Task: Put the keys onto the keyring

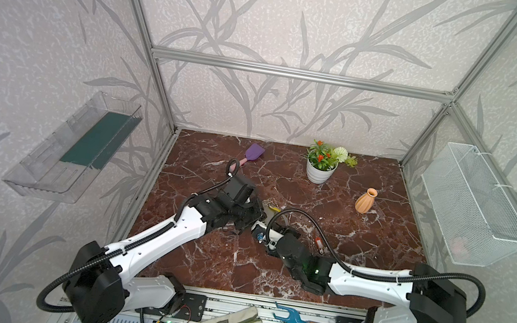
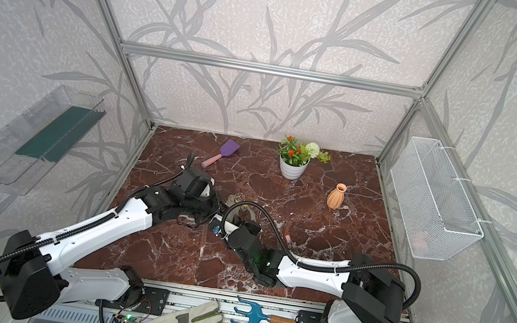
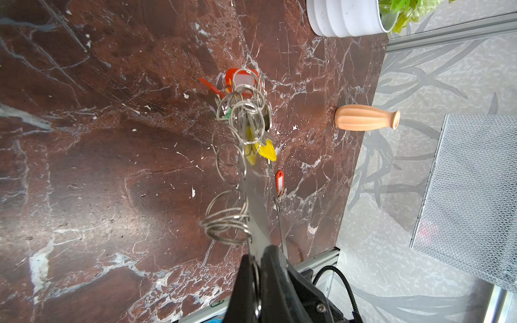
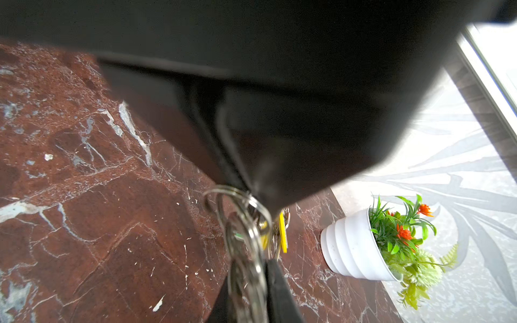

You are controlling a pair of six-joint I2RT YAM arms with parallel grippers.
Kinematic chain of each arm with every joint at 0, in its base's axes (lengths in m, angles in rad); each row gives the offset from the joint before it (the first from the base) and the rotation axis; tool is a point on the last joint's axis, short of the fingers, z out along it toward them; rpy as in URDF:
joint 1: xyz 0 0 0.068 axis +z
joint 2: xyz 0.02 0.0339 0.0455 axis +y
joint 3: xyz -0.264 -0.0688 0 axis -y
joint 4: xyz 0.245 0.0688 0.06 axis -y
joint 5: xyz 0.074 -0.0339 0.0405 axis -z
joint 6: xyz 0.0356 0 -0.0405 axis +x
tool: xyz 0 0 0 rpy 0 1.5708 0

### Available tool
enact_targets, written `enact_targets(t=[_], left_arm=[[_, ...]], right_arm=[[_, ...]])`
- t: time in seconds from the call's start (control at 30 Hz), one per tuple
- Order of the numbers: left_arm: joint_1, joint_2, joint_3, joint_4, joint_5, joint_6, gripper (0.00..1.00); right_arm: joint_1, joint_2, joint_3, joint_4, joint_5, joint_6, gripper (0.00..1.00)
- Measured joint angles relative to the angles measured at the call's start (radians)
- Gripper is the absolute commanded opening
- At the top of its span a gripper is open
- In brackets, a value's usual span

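The keyring — a flat grey band fringed with silver rings — is held edge-on above the tabletop. Red, yellow and green keys bunch at one end; a lone red key lies flat on the tabletop nearby.

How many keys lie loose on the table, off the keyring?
1. A red key lies alone on the table, apart from the keyring held in the left pincer. Others may be hidden.

Inward reach the left arm and right arm (wrists nearly touching); left pincer clamped.
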Motion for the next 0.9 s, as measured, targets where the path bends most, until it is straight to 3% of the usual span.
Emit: enact_targets(t=[0.13, 0.47, 0.7, 0.9], left_arm=[[0.028, -0.006, 0.014, 0.010, 0.023, 0.042, 0.24], [0.163, -0.157, 0.018, 0.087, 0.025, 0.183, 0.59], [0.182, -0.354, -0.161, 0.313, -0.067, 0.330, 0.59], [0.182, -0.366, -0.341, 0.575, -0.090, 0.438, 0.58]], right_arm=[[-0.034, -0.077, 0.000, -0.055, -0.057, 0.048, 0.00], [-0.209, -0.273, 0.000, -0.233, -0.340, 0.185, 0.00], [-0.419, -0.389, 0.003, -0.320, -0.576, 0.314, 0.00], [-0.515, -0.451, 0.020, -0.359, -0.780, 0.439, 0.00]])
